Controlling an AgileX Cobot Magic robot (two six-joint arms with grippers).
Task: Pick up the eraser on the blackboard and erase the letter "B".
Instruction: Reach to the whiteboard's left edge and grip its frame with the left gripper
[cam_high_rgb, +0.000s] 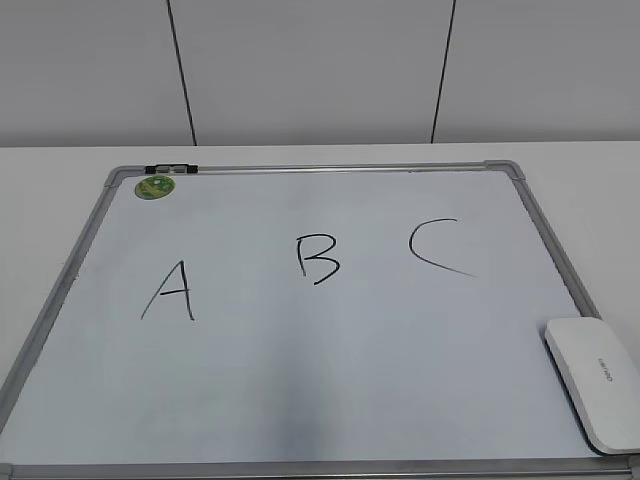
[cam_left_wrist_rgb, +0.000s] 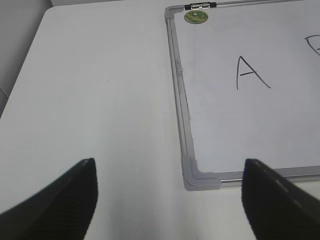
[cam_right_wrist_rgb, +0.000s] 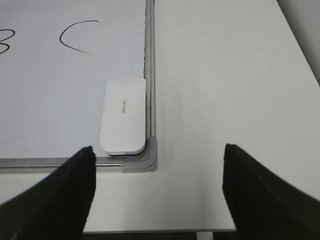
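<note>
The blackboard (cam_high_rgb: 300, 370) is a white board with a grey frame, lying flat on the table; it also shows in the left wrist view (cam_left_wrist_rgb: 250, 125) and the right wrist view (cam_right_wrist_rgb: 50, 100). The black letter "B" (cam_high_rgb: 318, 258) is in its middle, between "A" (cam_high_rgb: 170, 292) and "C" (cam_high_rgb: 438, 247). The white eraser (cam_high_rgb: 597, 381) lies at the board's near right corner, also in the right wrist view (cam_right_wrist_rgb: 123, 116). My left gripper (cam_left_wrist_rgb: 170, 172) is open and empty above the board's near left corner. My right gripper (cam_right_wrist_rgb: 159, 160) is open and empty, near the eraser's corner.
A round green magnet (cam_high_rgb: 155, 186) sits at the board's far left corner beside a black clip (cam_high_rgb: 172, 169). The white table (cam_left_wrist_rgb: 100, 100) extends left and right of the board; its front edge (cam_right_wrist_rgb: 160, 231) is close below my right gripper.
</note>
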